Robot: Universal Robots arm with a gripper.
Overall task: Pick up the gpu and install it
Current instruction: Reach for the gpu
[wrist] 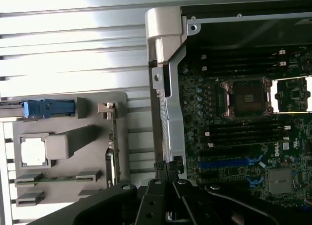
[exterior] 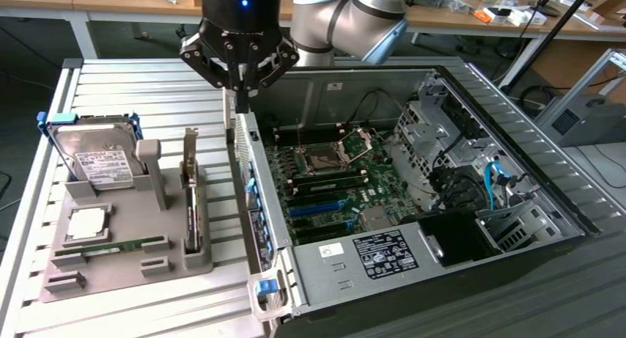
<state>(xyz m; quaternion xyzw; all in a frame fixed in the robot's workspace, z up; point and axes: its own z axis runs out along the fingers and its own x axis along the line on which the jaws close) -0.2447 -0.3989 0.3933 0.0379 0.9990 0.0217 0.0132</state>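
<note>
Black articulated end effector (exterior: 239, 89) (wrist: 165, 167) is noted clenched, fingertips pressed together with nothing seen between them. It is hung above the side wall of the open silver-grey metal computer case (exterior: 323, 85) (wrist: 170, 117), on the exterior view's left side of that case. The gpu (exterior: 190, 195) (wrist: 113, 142), a thin flat dark card with a silver metal bracket at one end, is seen standing on edge in a slot of the grey moulded plastic holder (exterior: 117, 268) (wrist: 63, 115), apart from the end effector and untouched. In the same holder, a silver hard drive with a white label (exterior: 98, 162) is propped upright, a square silver processor chip (exterior: 86, 224) (wrist: 33, 152) is laid flat, and a slim green memory stick (exterior: 122, 246) (wrist: 53, 178) is set near it. Holder and case are carried side by side on the slatted pale aluminium worktop (exterior: 137, 81) (wrist: 73, 49). Inside the case, the dark green motherboard (exterior: 333, 184) (wrist: 234, 132) is exposed, its blue expansion slots left unfilled.
</note>
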